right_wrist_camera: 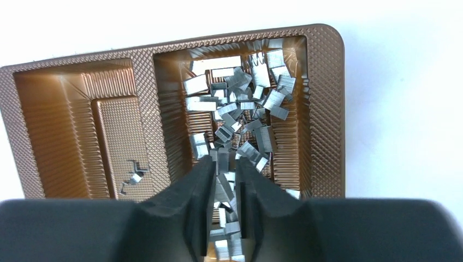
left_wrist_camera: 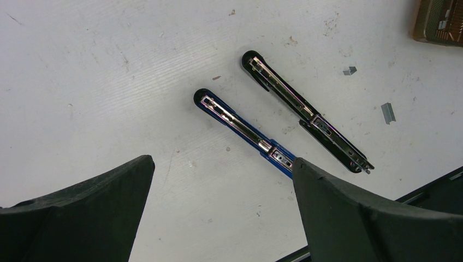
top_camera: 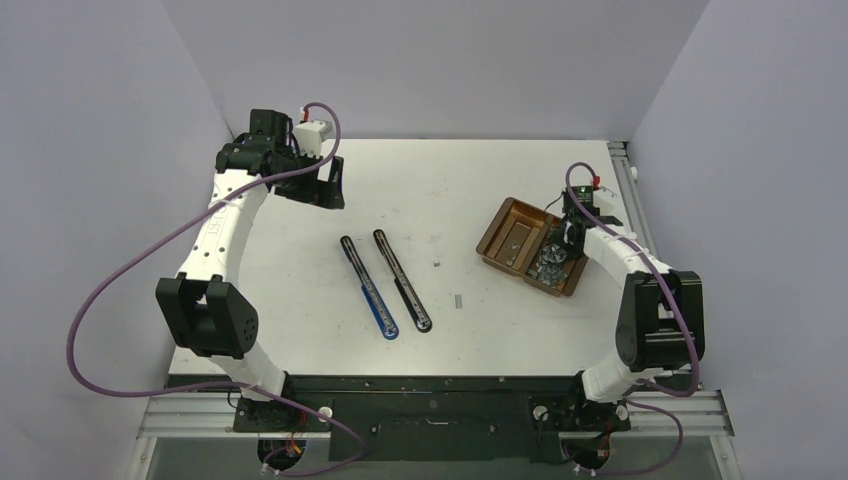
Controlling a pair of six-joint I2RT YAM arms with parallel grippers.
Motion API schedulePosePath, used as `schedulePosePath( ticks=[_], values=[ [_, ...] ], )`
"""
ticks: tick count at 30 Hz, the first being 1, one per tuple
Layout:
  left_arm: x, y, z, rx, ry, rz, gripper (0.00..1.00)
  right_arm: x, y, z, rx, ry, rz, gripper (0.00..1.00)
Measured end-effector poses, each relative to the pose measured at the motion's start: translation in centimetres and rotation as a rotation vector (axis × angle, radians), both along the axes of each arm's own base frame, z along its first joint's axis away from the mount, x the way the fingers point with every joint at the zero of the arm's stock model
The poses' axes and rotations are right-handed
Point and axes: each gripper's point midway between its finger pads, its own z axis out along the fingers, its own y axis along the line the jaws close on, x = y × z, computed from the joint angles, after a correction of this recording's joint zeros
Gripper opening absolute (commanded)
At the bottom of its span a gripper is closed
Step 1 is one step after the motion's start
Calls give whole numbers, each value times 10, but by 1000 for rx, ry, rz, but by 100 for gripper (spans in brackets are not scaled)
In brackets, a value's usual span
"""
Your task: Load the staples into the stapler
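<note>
Right fingers (right_wrist_camera: pixel 194 207) slightly open over staples (right_wrist_camera: pixel 232 103) in the brown tray (right_wrist_camera: pixel 327 109); left fingers (left_wrist_camera: pixel 349 218) wide.

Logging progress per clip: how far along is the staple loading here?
Done: blue stapler and black stapler lie opened flat. In hand: nothing yet, right fingers slightly open among the staples in the brown tray. Left fingers hover open. Remaining: gripping a strip, carrying it over, loading, closing.
</note>
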Motion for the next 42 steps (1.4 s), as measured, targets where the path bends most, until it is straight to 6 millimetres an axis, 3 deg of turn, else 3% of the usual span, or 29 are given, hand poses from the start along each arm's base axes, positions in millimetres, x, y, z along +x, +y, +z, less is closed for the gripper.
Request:
schedulePosePath(
  ticks=[4, 19, 33, 42],
  values=[
    [0, 0, 0, 0, 0, 0, 96, 0, 0, -1, 2, 2, -3, 45],
    [0, 0, 0, 0, -1, 0, 96, 6, -6, -42, -11, 88, -35, 44],
    [0, 0, 0, 0, -1, 0, 96, 12, -14, -46, 2, 79, -74, 17],
    [0, 0, 0, 0, -1, 0, 96, 12, -14, -46, 2, 77, -73, 9]
  ],
)
